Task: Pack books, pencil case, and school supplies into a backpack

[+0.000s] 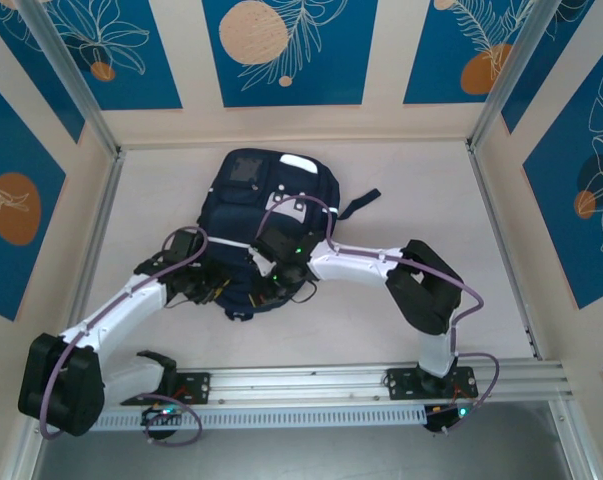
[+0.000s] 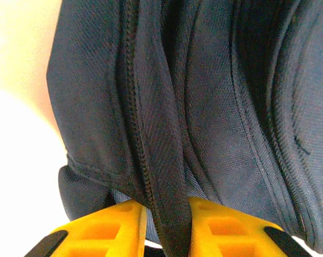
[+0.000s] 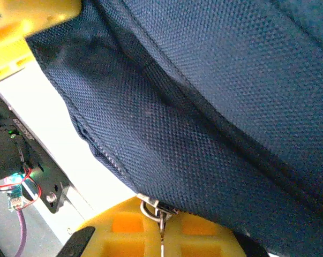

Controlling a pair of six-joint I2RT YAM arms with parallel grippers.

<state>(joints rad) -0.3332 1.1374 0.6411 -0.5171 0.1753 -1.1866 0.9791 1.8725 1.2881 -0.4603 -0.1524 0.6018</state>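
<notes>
The navy blue backpack [image 1: 271, 195] lies flat in the middle of the table, its near end between my two grippers. My left gripper [image 1: 213, 285] is at that end's left side. In the left wrist view its yellow fingers [image 2: 113, 230] are closed in on a dark webbed band with a zipper edge [image 2: 161, 160] on the backpack [image 2: 236, 107]. My right gripper [image 1: 281, 278] is just right of it, shut on the small metal zipper pull [image 3: 150, 208] below the backpack's fabric [image 3: 204, 107]. The books, pencil case and school supplies are out of view.
A metal rail [image 1: 381, 380] with both arm bases runs along the table's near edge. Patterned walls and metal posts close in the back and sides. A backpack strap [image 1: 359, 203] sticks out to the right. A yellow part [image 3: 22, 27] sits at the right wrist view's top left.
</notes>
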